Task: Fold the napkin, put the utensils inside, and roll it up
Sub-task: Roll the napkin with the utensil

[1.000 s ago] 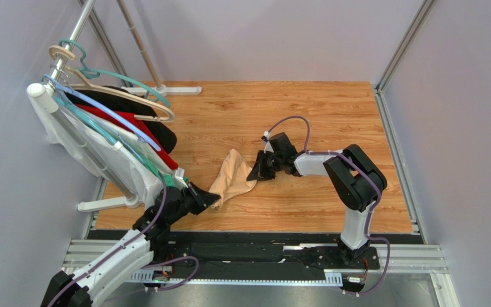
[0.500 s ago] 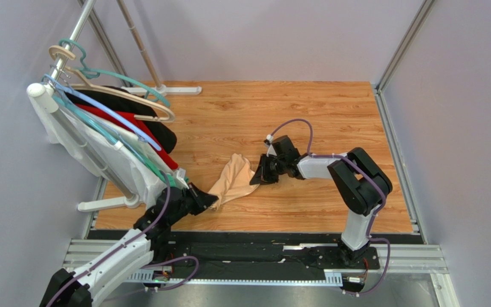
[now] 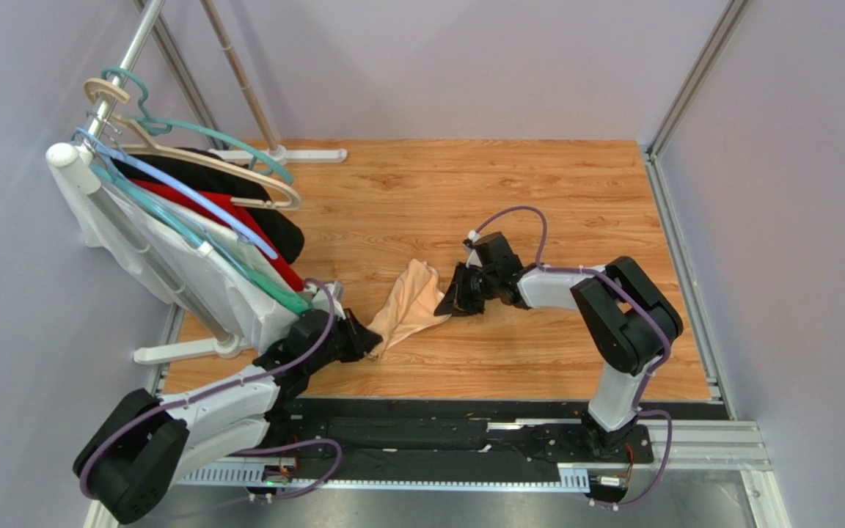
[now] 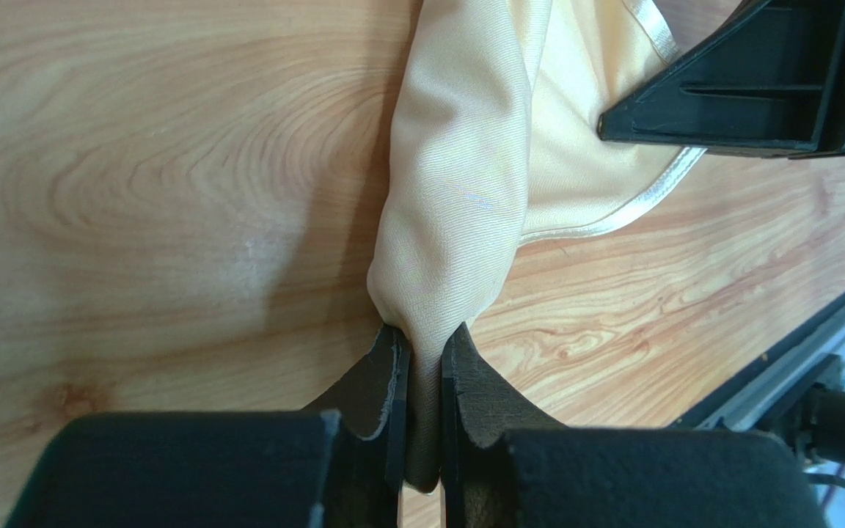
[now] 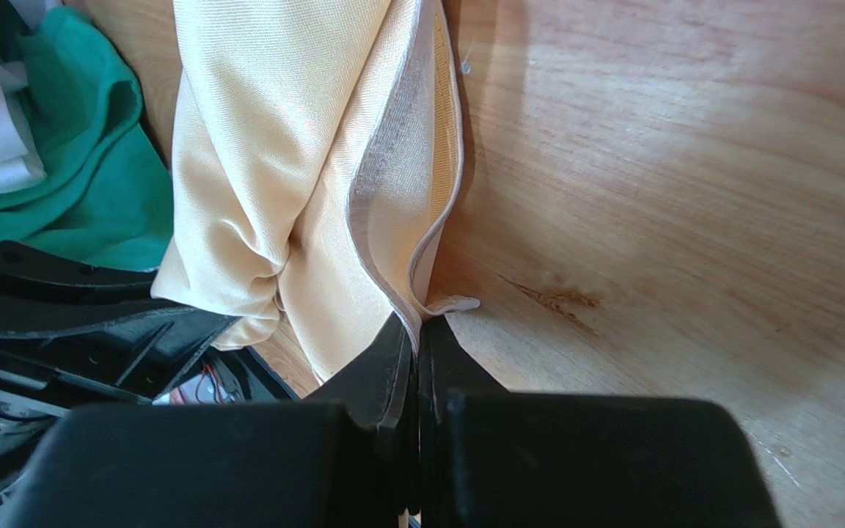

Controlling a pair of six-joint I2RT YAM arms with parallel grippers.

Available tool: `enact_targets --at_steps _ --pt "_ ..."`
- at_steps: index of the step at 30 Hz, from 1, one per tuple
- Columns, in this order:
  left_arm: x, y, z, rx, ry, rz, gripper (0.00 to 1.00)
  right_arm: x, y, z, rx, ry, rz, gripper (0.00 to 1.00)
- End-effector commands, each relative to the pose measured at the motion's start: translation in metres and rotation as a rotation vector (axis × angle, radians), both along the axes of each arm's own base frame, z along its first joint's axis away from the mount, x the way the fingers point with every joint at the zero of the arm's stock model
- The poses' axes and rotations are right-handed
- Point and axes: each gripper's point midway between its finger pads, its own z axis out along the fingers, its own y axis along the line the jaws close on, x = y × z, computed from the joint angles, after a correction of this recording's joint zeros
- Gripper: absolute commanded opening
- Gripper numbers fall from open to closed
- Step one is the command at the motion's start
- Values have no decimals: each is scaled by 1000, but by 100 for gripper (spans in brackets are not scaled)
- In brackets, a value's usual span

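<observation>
The peach-beige napkin [image 3: 409,303] lies bunched on the wooden table between my two arms. My left gripper [image 3: 370,339] is shut on a thick gathered fold at the napkin's near left end; in the left wrist view the napkin [image 4: 471,187] runs up from the left gripper [image 4: 425,336]. My right gripper [image 3: 448,305] is shut on the hemmed edge at the right side. In the right wrist view the right gripper [image 5: 417,328] pinches the thin hem, and the napkin [image 5: 295,165] hangs in folds to the left. The utensils are out of view.
A clothes rack [image 3: 146,33] with several hangers carrying white, red and black garments [image 3: 190,259] stands at the left, close to my left arm. Green cloth [image 5: 96,176] shows at the left of the right wrist view. Purple walls enclose the table [image 3: 570,187].
Both grippers have hardly shifted sideways, and the napkin is in about the same place. The left arm has stretched lower and further out. Both grips stay the same.
</observation>
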Motion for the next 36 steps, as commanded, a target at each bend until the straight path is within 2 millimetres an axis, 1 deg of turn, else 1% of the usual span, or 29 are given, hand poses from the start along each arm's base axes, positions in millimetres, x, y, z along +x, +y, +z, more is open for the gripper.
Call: enact_targets --at_steps 1,2,4,5,7,8,9,10,11,13,14,15,16,17,18,19,21,22,23,25,26,27,29,30,31,32,33,34,36 --pt "18 17 -8 149 -51 73 0 3 4 11 41 19 -29 0" --pt "19 15 -6 163 -61 65 0 3 5 10 42 24 -33 0" --pt "19 17 -11 217 -51 72 0 5 7 11 51 24 -40 0" --pt "19 12 -8 234 -68 60 0 6 7 11 52 25 -45 0" --pt "17 9 -13 272 -57 46 0 8 7 10 51 23 -48 0" --pt "20 7 -10 289 -68 52 0 9 6 9 45 23 -55 0" --pt "14 7 -18 336 -44 28 0 10 7 8 42 23 -56 0" --pt "13 7 -20 369 -39 23 0 11 6 8 40 20 -58 0" --pt "19 4 -14 395 -58 31 0 12 6 8 35 19 -62 0" --pt "13 3 -24 468 -28 4 0 15 3 7 29 16 -76 0" --pt "17 0 -20 476 -33 10 0 16 1 6 22 17 -85 0" --pt "15 3 -28 516 -5 0 0 17 -3 5 12 20 -92 0" --pt "14 2 -30 532 2 -6 0 19 -5 7 7 12 -99 0" --pt "19 -2 -27 546 -6 -3 0 20 -10 6 -16 5 -114 2" --pt "18 -1 -34 576 11 -4 0 21 -16 5 -35 -2 -122 9" --pt "14 1 -38 603 29 -15 0 20 -20 7 -51 -4 -130 30" --pt "15 -1 -40 632 37 -17 0 23 -30 16 -72 -34 -161 44" --pt "17 -6 -38 636 30 -27 0 24 -33 21 -72 -46 -174 45" --pt "17 -4 -39 662 29 -22 0 24 -36 32 -65 -69 -189 46" --pt "19 -4 -38 696 28 -22 0 28 -39 48 -55 -100 -210 47" --pt "18 -3 -40 715 27 -28 0 30 -40 61 -47 -125 -223 47" --pt "18 -4 -40 719 27 -32 0 34 -37 72 -32 -147 -225 48" --pt "16 -6 -43 737 31 -50 0 38 -33 87 3 -163 -229 49" --pt "15 -6 -44 748 35 -57 0 40 -30 89 12 -160 -225 49" --pt "17 -8 -43 757 32 -64 0 46 -25 98 32 -175 -218 50" --pt "17 -7 -46 780 33 -67 0 47 -19 102 56 -170 -202 50" --pt "16 -8 -47 800 30 -79 0 50 -14 91 52 -138 -191 51" --pt "18 -11 -45 804 23 -84 0 55 -7 97 77 -138 -179 50" --pt "17 -13 -48 825 28 -99 0 57 7 95 131 -107 -149 51"
